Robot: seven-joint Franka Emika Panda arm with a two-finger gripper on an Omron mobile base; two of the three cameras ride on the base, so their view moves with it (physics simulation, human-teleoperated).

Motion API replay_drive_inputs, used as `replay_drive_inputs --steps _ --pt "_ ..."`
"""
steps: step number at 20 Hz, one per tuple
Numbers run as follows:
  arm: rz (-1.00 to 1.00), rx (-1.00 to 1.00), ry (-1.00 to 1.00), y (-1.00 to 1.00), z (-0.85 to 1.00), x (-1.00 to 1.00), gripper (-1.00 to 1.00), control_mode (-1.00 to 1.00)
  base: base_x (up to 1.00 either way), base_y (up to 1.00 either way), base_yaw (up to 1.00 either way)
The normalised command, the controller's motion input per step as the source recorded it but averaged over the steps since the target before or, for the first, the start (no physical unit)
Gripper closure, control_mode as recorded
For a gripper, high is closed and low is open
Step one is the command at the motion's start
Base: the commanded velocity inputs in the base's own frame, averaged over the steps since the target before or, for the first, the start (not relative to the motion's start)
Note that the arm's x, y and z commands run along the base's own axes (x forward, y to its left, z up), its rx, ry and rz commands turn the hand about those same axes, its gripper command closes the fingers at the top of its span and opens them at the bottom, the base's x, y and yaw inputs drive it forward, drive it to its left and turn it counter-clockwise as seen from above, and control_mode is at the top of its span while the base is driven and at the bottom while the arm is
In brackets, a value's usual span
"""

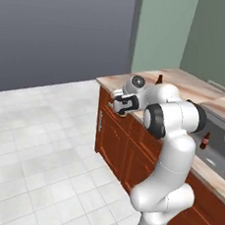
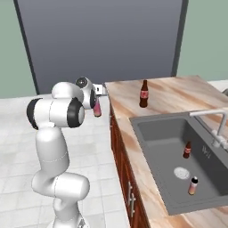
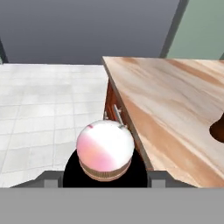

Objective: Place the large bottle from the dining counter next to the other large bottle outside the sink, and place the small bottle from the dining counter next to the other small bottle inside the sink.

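Observation:
My gripper (image 2: 96, 100) is shut on the large bottle (image 2: 97, 109), whose pink body hangs below the hand, just off the left end of the sink counter (image 2: 169, 100) and over the floor. In the hand view the bottle's white-and-pink rounded end (image 3: 105, 150) sits close in front, with the counter's corner to its right. The other large bottle (image 2: 144, 93), dark brown with a red label, stands upright on the counter behind the sink (image 2: 156, 142). Inside the basin stand the small bottle (image 2: 187, 150), brown, and a short black-capped gradient bottle (image 2: 193, 185).
A curved silver faucet (image 2: 213, 120) rises at the sink's right side. Reddish-brown cabinet doors (image 1: 114, 134) run under the counter. White tiled floor (image 1: 42, 141) spreads to the left, with a grey wall (image 1: 59, 29) behind it.

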Motion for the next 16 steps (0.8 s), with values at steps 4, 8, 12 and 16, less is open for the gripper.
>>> replay_drive_inputs --steps 4,8,12,16 --pt "0.00 0.00 0.00 0.00 0.00 0.00 1.00 1.00 0.24 0.42 -0.32" --pt "0.00 0.00 0.00 0.00 0.00 0.00 1.00 1.00 0.23 0.46 -0.33" --pt "0.00 0.00 0.00 0.00 0.00 0.00 1.00 1.00 0.21 0.46 -0.33" --pt "0.00 0.00 0.00 0.00 0.00 0.00 1.00 1.00 0.21 0.47 -0.32"
